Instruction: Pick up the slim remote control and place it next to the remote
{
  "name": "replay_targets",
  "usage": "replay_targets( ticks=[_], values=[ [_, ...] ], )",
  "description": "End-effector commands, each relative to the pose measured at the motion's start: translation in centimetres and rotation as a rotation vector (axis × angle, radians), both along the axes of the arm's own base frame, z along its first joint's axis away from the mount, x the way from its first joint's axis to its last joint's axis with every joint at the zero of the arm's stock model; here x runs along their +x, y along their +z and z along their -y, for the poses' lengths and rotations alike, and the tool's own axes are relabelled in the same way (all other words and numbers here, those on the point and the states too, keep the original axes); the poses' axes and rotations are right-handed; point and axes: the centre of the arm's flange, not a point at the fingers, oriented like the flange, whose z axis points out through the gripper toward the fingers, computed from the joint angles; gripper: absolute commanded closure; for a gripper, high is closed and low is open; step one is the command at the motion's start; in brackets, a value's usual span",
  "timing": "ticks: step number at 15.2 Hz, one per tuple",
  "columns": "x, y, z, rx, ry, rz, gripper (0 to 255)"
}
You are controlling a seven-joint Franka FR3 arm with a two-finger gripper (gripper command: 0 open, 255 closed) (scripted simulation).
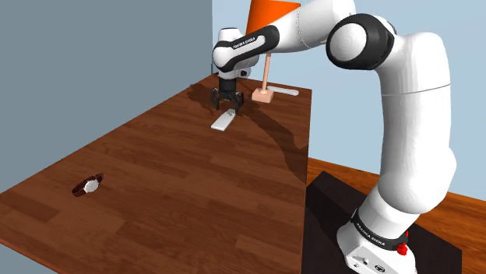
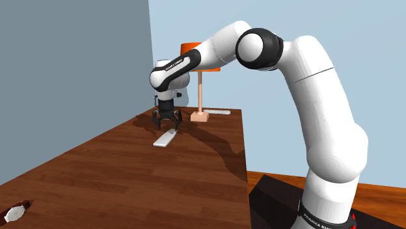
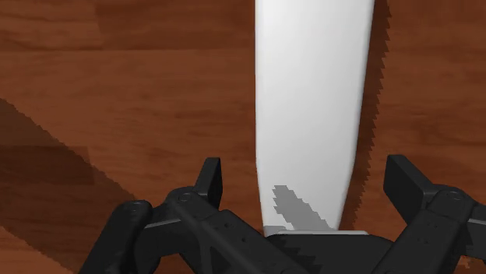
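over the table (image 1: 156,171), claw (image 3: 305,170) spread wide; slim remote (image 3: 311,101) between fingers (image 3: 209,177)

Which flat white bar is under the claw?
The slim white remote straddled by the open black claw; the other white bar lies beside the orange-shaded lamp's pink base.

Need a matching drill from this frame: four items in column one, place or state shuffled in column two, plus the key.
1. claw
2. slim remote
3. wristwatch
4. lamp

A. orange shade, at the far end of the table
B. open, one finger on each side of the remote, not touching it
C. white, lying flat under the claw
D. alone toward the shoulder view's lower left

Pairs: 1-B, 2-C, 3-D, 4-A
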Motion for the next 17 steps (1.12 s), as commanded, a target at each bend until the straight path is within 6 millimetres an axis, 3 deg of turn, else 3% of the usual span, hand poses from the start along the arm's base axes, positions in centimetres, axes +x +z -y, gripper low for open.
replay_targets(
  ticks=[1, 8, 15, 16, 17],
  values=[
    [1.0, -0.8, 0.6, -0.001, -0.028, 0.006, 0],
    [1.0, -4.3, 0.6, -0.001, -0.028, 0.006, 0],
    [1.0, -4.3, 0.6, -0.001, -0.028, 0.006, 0],
    [1.0, -4.3, 0.6, -0.001, -0.028, 0.006, 255],
    [1.0, -4.3, 0.6, -0.001, -0.028, 0.006, 255]
  ],
)
